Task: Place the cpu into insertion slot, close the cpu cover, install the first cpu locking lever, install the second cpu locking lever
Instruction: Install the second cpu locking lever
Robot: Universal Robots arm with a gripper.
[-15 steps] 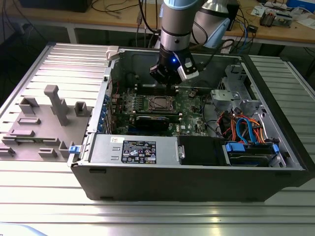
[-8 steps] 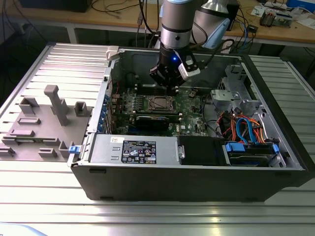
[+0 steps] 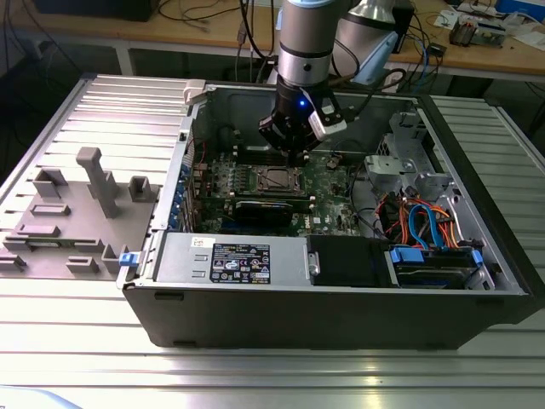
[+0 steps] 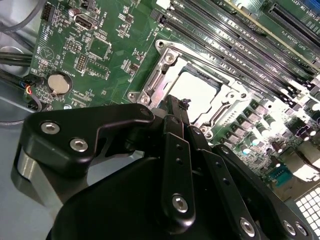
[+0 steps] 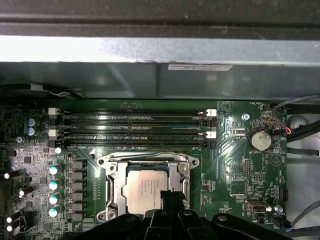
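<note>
The cpu [image 5: 144, 186] lies flat in the insertion slot [image 5: 192, 161], its silver-grey top showing bright in the second wrist view [image 4: 201, 92]. The cpu cover [image 5: 117, 186] is down over it, framing the chip through its square window [image 4: 154, 84]. A thin locking lever [image 5: 145, 155] runs along the socket's edge nearest the memory slots. My gripper [image 5: 169, 196] is shut, its black fingertips [image 4: 183, 104] together just over the socket's edge beside the chip. In the exterior view the gripper [image 3: 295, 154] hangs low inside the open case, right above the socket [image 3: 274, 179].
Long black memory slots [image 5: 132, 127] run beside the socket. A round coin battery [image 5: 259, 140] sits on the green board. A black expansion card [image 3: 271, 210] lies in front of the socket. Case walls [image 3: 213, 111], cables [image 3: 421, 223] and a drive bay surround the board.
</note>
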